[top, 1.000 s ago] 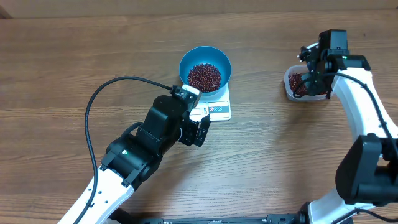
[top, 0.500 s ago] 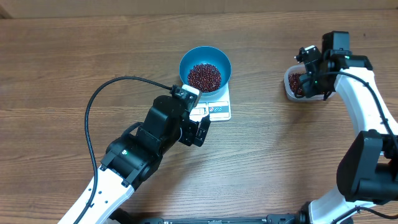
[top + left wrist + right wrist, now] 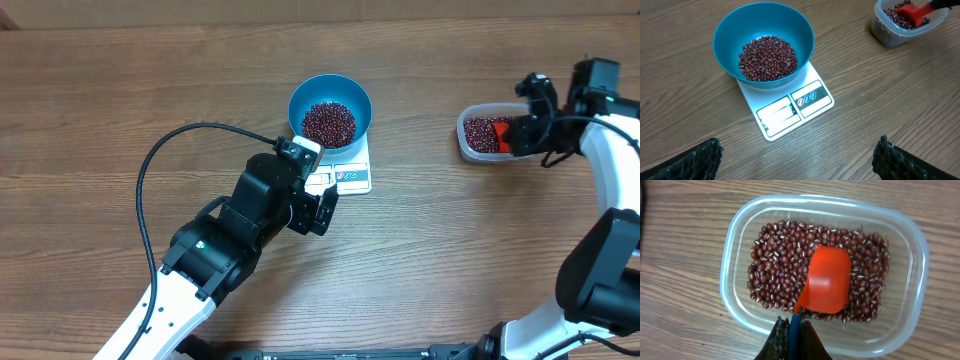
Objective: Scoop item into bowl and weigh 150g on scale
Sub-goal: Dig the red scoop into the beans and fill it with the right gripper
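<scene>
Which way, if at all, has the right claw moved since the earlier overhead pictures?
Yes. The right claw, holding the red scoop, has mainly turned, staying almost in place over the clear tub.

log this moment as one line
left gripper: open, near scale | right gripper: shut on red scoop, empty, in clear tub | bowl: on scale, holds beans

The table is matt, brown, grained wood. The blue bowl looks like smooth plastic with a soft sheen, and the scale is smooth white plastic. The tub is clear plastic, the red scoop glossy plastic, the beans shiny-skinned.
</scene>
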`<state>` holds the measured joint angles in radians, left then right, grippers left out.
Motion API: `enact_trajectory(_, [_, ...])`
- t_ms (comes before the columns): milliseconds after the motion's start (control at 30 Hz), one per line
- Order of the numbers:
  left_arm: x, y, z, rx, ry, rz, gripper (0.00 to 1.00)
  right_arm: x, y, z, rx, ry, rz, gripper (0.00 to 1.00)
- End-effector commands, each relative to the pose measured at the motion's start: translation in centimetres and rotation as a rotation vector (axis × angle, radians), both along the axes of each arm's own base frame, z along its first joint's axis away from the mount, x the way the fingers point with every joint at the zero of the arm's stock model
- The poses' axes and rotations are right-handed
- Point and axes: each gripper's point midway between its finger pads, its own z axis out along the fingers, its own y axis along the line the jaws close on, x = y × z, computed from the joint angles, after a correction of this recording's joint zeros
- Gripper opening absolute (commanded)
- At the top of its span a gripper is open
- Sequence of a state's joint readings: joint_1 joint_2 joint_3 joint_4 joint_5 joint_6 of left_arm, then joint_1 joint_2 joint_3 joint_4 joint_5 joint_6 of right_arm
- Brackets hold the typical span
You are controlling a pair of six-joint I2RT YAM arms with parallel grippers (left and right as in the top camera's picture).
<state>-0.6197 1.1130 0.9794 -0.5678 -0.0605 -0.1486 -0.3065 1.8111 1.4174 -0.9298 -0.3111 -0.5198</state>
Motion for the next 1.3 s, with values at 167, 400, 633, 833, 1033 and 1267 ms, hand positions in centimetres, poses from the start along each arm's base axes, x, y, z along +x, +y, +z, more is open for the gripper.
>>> enact_trajectory(167, [0.0, 0.1, -0.2, 0.015, -0.005, -0.011, 1.00, -0.1, 1.5, 0.0, 0.122, 0.021, -0.042, 0.04])
enact_trajectory(400, [0.0, 0.1, -0.2, 0.015, -0.006, -0.011, 0.99, 0.1, 1.4, -0.1, 0.149, 0.036, -0.111, 0.04])
enact_trajectory(633, [0.0, 0.1, -0.2, 0.015, -0.006, -0.012, 1.00, 0.4, 1.4, -1.0, 0.188, 0.074, -0.187, 0.04])
enact_trajectory(833, [0.0, 0.1, -0.2, 0.015, -0.006, -0.011, 0.99, 0.3, 1.1, -1.2, 0.192, 0.078, -0.199, 0.04])
enact_trajectory(1033, [0.0, 0.1, -0.2, 0.015, -0.006, -0.011, 0.99, 0.0, -1.2, -1.1, 0.211, 0.080, -0.295, 0.04])
enact_trajectory(1267, [0.0, 0.1, -0.2, 0.015, -0.006, -0.011, 1.00, -0.5, -2.3, -1.8, 0.227, 0.110, -0.349, 0.04])
